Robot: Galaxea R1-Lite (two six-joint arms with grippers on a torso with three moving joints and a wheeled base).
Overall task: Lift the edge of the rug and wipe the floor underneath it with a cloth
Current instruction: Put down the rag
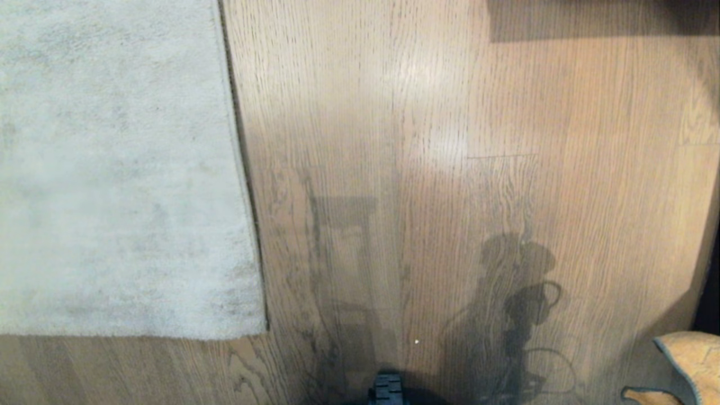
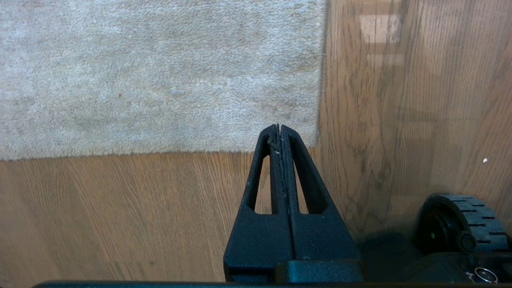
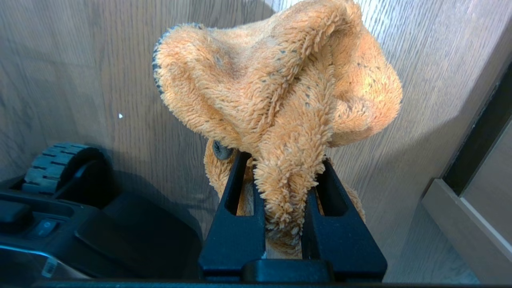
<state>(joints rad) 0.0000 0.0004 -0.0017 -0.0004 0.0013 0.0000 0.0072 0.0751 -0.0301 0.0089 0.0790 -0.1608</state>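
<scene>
We see the rug (image 1: pixel 112 169) flat at 10 o'clock, its edge (image 1: pixel 242 169) not yet lifted. Left claw (image 2: pixel 280 127) pressed together, empty, over its corner. Right claw (image 3: pixel 284 176) clamps the cloth (image 3: pixel 280 88) at 4 o'clock, ready to wipe the floor (image 1: pixel 450 169).

The rug (image 1: pixel 112 169) is lying on the floor (image 1: pixel 450 169), filling the far left, its edge (image 1: pixel 242 169) running near to far. The cloth (image 1: pixel 694 360) is held in the right claw at the near right corner, well apart from the rug. A wheel (image 1: pixel 386 389) is showing at the near middle.
</scene>
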